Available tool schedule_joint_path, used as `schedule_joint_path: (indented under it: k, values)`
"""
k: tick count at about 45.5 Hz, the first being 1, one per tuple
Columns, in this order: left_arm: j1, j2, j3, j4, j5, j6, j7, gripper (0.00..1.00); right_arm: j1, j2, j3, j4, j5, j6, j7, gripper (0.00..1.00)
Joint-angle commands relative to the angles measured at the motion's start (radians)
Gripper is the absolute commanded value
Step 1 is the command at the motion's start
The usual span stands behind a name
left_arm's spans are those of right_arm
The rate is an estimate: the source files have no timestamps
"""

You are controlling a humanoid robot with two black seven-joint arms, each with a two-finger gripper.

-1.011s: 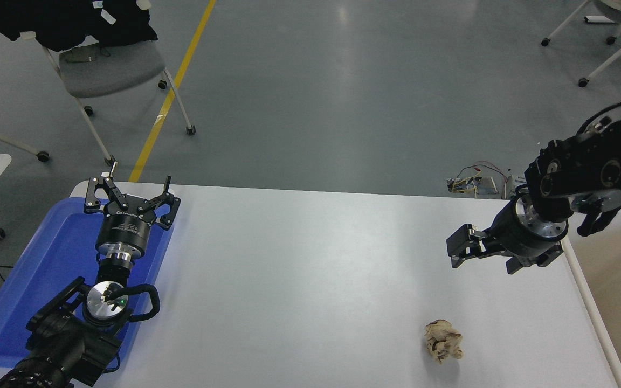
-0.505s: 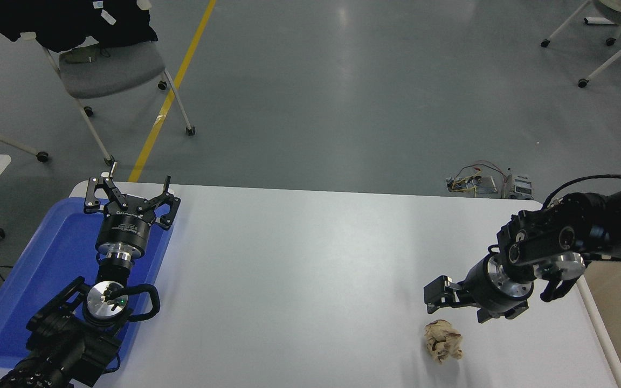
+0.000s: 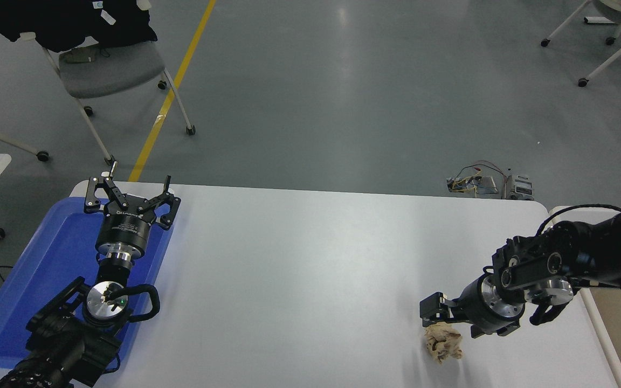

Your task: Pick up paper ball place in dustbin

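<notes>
We are hanging our right pincer (image 3: 433, 313) with its fingers apart just above the paper ball (image 3: 443, 344), which is lying on the table (image 3: 299, 280); the dustbin (image 3: 607, 334) is sitting to the right of the pincer. Our left pincer (image 3: 130, 195) is resting spread wide over the blue tray (image 3: 46, 269).

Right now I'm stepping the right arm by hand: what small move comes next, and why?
Probably ease the right pincer down around the paper ball. It hangs just above the ball's far top edge, the ball lies loose on the table, and nothing is gripped.
</notes>
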Motion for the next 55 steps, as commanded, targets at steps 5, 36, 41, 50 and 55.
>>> schedule_joint_path:
  k: [5, 36, 41, 50, 55]
  values:
    - [0.000, 0.000, 0.000, 0.000, 0.000, 0.000, 0.000, 1.00, -0.052, 0.012, 0.008, -0.035, 0.001, -0.014, 0.001, 1.00]
    - [0.000, 0.000, 0.000, 0.000, 0.000, 0.000, 0.000, 1.00, -0.118, 0.053, 0.015, -0.099, -0.005, -0.058, 0.002, 0.98]
    - [0.000, 0.000, 0.000, 0.000, 0.000, 0.000, 0.000, 1.00, -0.127, 0.072, 0.005, -0.111, -0.010, -0.084, 0.005, 0.85]
    - [0.000, 0.000, 0.001, 0.000, 0.000, 0.000, 0.000, 1.00, -0.123, 0.076, -0.016, -0.108, -0.143, -0.121, 0.005, 0.31]
    - [0.000, 0.000, 0.000, 0.000, 0.000, 0.000, 0.000, 1.00, -0.113, 0.073, -0.022, -0.105, -0.158, -0.121, 0.007, 0.19]
